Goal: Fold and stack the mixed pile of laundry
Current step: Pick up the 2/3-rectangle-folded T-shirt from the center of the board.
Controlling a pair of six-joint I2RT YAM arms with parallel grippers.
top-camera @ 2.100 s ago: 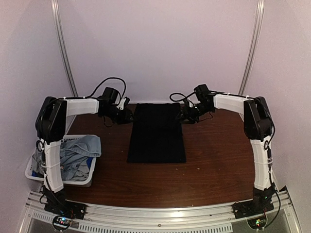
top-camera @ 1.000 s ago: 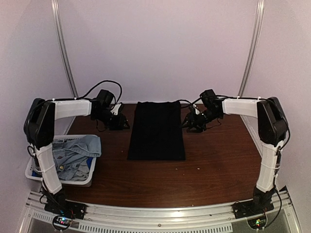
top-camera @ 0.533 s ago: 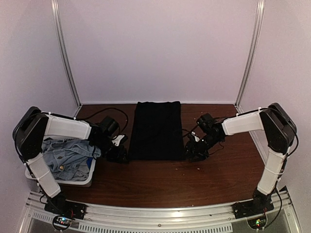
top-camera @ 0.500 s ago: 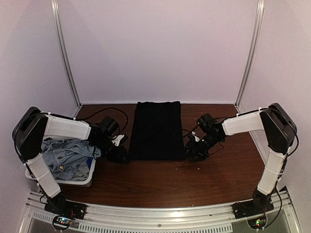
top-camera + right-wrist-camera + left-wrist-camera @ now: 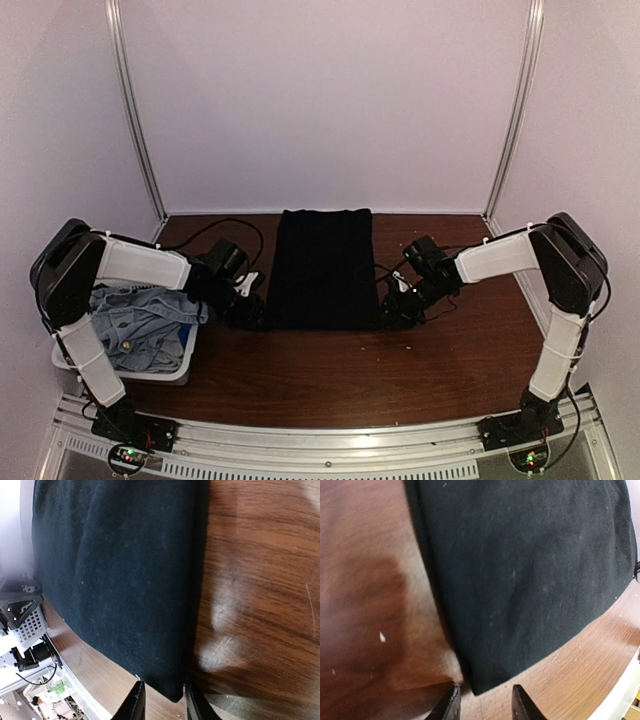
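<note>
- Top view: the black shirt (image 5: 322, 270) lies flat as a long narrow rectangle in the middle of the table (image 5: 450, 370), running from the far edge toward the arms.
- The left gripper (image 5: 250, 315) sits low at the shirt's near left corner and the right gripper (image 5: 393, 315) at its near right corner.
- A white basket (image 5: 150, 375) at the table's left edge holds a crumpled denim piece (image 5: 140, 320).
- Left wrist view: the left gripper (image 5: 485, 705) straddles the shirt (image 5: 520, 570) corner. Its jaws are apart, with bare table (image 5: 365, 605) showing between one finger and the cloth.
- Right wrist view: the right gripper (image 5: 162, 700) brackets the other corner of the shirt (image 5: 120, 570). The cloth nearly fills the gap, so I cannot tell whether it is pinched.
</note>
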